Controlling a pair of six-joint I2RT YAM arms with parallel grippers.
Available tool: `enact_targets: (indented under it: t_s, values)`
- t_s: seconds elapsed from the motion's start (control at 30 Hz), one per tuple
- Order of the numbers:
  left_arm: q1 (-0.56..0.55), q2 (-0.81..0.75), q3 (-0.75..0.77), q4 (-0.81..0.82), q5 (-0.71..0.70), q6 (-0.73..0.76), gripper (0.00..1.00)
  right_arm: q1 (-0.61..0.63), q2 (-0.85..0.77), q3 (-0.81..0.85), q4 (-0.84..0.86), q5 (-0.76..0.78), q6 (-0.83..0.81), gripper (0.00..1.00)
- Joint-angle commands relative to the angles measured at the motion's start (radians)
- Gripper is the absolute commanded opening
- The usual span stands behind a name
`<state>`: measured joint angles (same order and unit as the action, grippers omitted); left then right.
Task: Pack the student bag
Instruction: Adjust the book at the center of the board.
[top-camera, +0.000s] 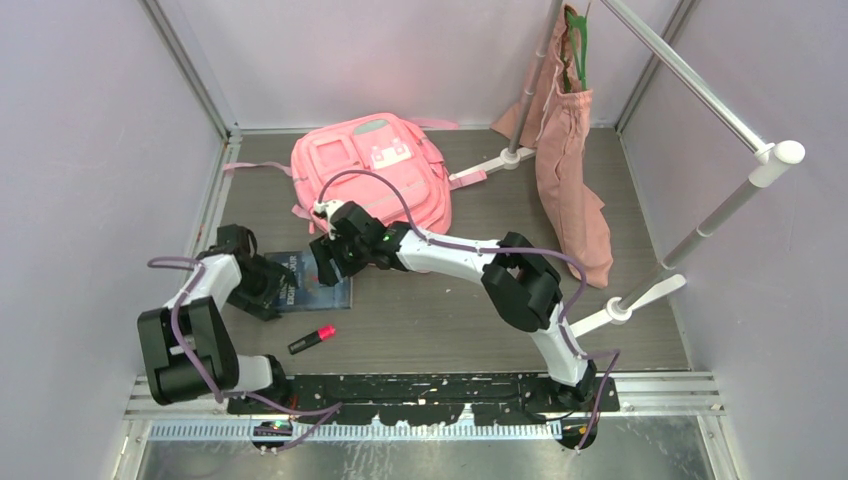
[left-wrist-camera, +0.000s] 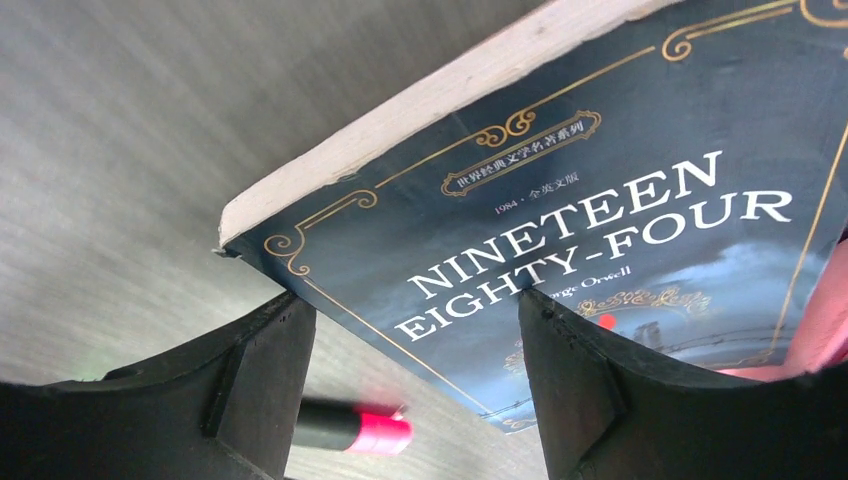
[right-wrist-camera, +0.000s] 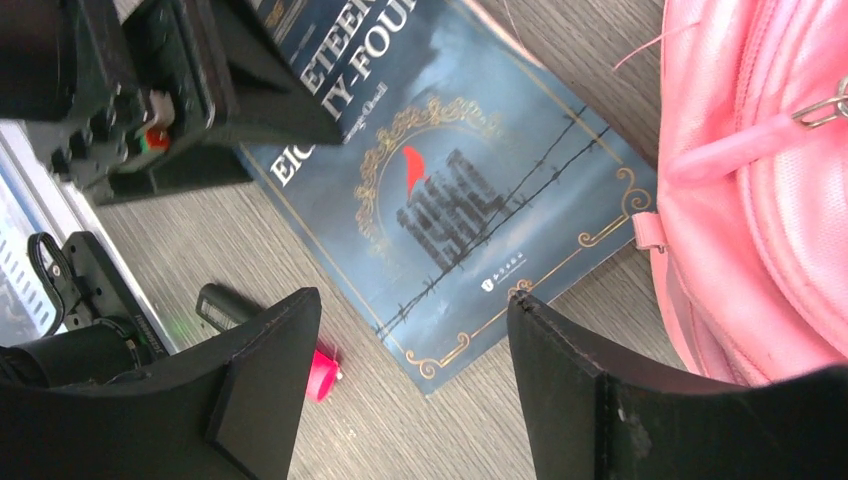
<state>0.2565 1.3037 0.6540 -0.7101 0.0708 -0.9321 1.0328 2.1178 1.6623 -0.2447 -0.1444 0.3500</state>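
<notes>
The student bag, bright pink, lies flat at the back of the table; its edge shows in the right wrist view. A dark blue book, "Nineteen Eighty-Four", lies in front of it. My left gripper is open at the book's left corner; one finger is over the cover and the other is beside the edge, gripper. My right gripper is open and empty above the book's back-right part, gripper. A black marker with a pink cap lies near the book and also shows in both wrist views.
A dusty-pink drawstring sack hangs from a white-and-metal rack at the right; the rack's feet rest on the table. Grey walls close in the left, back and right sides.
</notes>
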Motion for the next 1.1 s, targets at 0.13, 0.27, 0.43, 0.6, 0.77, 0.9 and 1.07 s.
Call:
enact_targets:
  t_s: [0.13,0.27,0.43,0.6,0.77,0.9,1.07]
  values:
    - [0.015,0.166,0.127,0.161,-0.075,0.063,0.74,0.000,0.031,0.160,-0.076,0.053,-0.063,0.81]
    - [0.017,0.090,0.137,0.131,-0.081,0.068,0.73,-0.017,0.093,0.249,-0.145,0.091,-0.071,0.83]
    - [0.020,0.028,0.154,0.057,-0.080,0.071,0.73,-0.023,0.193,0.384,-0.206,0.116,-0.108,0.86]
    - [0.023,-0.001,0.154,0.017,-0.046,0.069,0.73,-0.024,0.291,0.520,-0.276,0.207,-0.132,0.87]
    - [0.024,0.007,0.165,-0.002,-0.042,0.086,0.77,-0.024,0.296,0.491,-0.262,0.298,-0.107,0.90]
    - [0.023,-0.001,0.174,-0.006,-0.046,0.086,0.76,-0.024,0.291,0.437,-0.240,0.315,-0.079,0.91]
    - [0.024,0.031,0.179,-0.009,-0.040,0.084,0.76,-0.019,0.274,0.348,-0.211,0.212,-0.017,0.91]
